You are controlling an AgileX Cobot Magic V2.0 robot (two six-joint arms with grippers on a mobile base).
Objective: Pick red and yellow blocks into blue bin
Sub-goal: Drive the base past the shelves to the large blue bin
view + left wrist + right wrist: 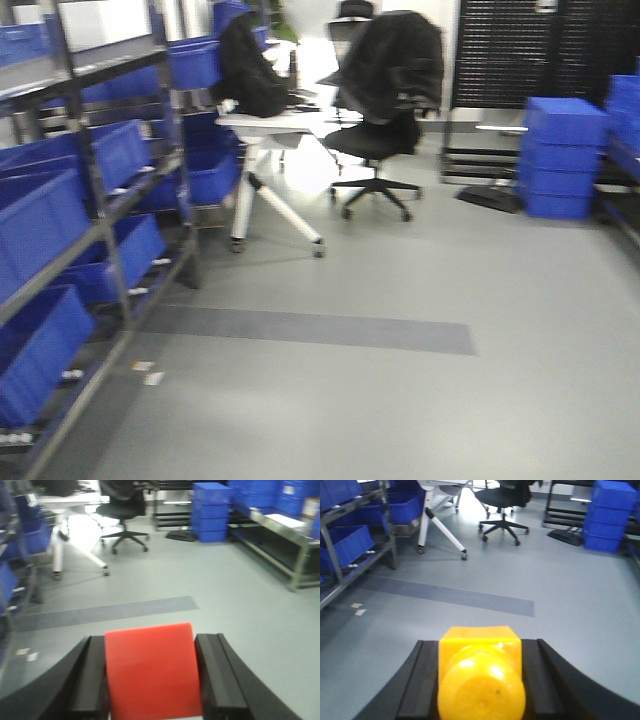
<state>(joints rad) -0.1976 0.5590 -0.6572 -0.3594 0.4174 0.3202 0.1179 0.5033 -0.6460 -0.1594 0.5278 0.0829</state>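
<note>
In the left wrist view my left gripper [150, 639] is shut on the plain red block [150, 675], with a black finger pressed against each side, held above the grey floor. The right wrist view shows my right gripper [480, 642] shut on the yellow block [480, 680], whose round stud faces the camera. Neither gripper shows in the front view. Several blue bins are in view: a stack of them [560, 160] at the far right and others on the left rack [60, 230]. I cannot tell which one is the task's blue bin.
A metal rack of blue bins runs along the left. A white table [270, 125] and a black office chair [380, 140] stand at the back. A metal bench [290, 530] lines the right wall. A dark strip [310, 328] crosses the grey floor, with paper scraps [148, 372] near the rack.
</note>
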